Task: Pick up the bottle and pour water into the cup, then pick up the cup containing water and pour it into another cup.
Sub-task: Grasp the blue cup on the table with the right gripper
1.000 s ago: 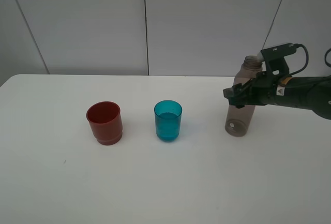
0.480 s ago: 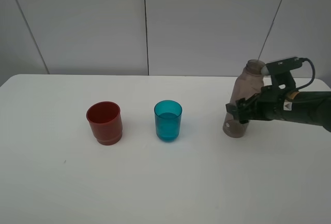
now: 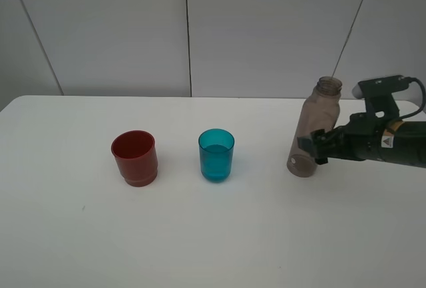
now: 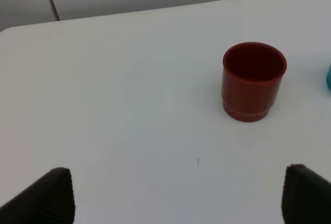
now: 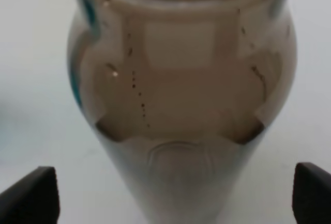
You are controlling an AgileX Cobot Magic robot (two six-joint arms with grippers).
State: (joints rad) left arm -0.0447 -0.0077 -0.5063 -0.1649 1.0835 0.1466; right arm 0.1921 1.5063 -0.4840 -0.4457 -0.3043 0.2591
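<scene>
The smoky grey-brown bottle [image 3: 313, 132] stands on the white table [image 3: 213, 235] at the right, its uncapped neck leaning toward the right. My right gripper [image 3: 308, 149] sits around its lower half with the jaws open; in the right wrist view the bottle [image 5: 181, 94] fills the gap and both fingertips [image 5: 31, 193] stand apart from it. The teal cup [image 3: 216, 155] holds water at the table's middle. Left of it is the empty red cup [image 3: 134, 157], also seen as the red cup [image 4: 253, 81] ahead of my open, empty left gripper [image 4: 176, 198].
A pale panelled wall [image 3: 186, 28] runs behind the table's far edge. A sliver of the teal cup [image 4: 329, 76] shows at the edge of the left wrist view. The left arm does not show in the exterior high view.
My right gripper has opened and let go of the bottle, and the arm has dropped and drawn back to the right. The bottle leans much as before.
</scene>
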